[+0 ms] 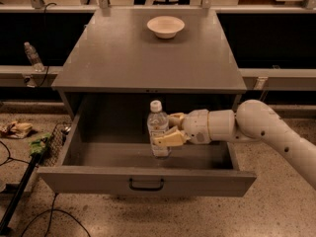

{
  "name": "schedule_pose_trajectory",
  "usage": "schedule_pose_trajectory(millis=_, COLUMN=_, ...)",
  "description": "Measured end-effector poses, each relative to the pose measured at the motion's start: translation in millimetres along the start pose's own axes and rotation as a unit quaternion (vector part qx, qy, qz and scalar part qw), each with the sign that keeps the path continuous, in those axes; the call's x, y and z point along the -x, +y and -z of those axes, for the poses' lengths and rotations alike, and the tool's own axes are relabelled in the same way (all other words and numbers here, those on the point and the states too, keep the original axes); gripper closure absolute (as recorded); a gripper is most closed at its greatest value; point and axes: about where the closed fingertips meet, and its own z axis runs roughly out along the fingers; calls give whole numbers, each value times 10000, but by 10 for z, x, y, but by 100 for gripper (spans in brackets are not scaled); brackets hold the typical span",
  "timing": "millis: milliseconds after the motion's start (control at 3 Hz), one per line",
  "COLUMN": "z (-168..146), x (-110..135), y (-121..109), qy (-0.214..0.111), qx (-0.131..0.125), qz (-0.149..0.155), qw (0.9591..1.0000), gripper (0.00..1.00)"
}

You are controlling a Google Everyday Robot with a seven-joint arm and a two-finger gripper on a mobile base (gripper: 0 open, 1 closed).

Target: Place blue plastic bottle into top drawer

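The blue plastic bottle (157,127) is clear with a white cap and a white label. It stands upright inside the open top drawer (148,179), near its middle, with its base at or just above the drawer floor. My gripper (165,130) reaches in from the right and is shut on the bottle's body, its tan fingers (170,138) on either side of the label. The drawer's grey front panel carries a small black handle (146,184).
A white bowl (166,26) sits at the back of the grey cabinet top (123,58). A smaller clear bottle (33,56) stands on a ledge at the left. Crumpled wrappers (17,129), a green item (39,143) and black cables lie on the floor at the left.
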Motion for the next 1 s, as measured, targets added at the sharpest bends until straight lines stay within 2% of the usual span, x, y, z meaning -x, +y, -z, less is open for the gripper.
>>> schedule_pose_trajectory(millis=333, z=-87, x=-114, y=-6, qy=-92, qx=-53, qz=234, qw=9997, gripper=100)
schedule_pose_trajectory(millis=667, z=-139, x=-208, y=-13, qy=-249, qx=-353, qz=504, qw=9978, gripper=85)
schedule_pose_trajectory(millis=1000, z=-166, x=-254, y=-91, qy=-454, qx=-789, qz=630, qw=9939, gripper=62)
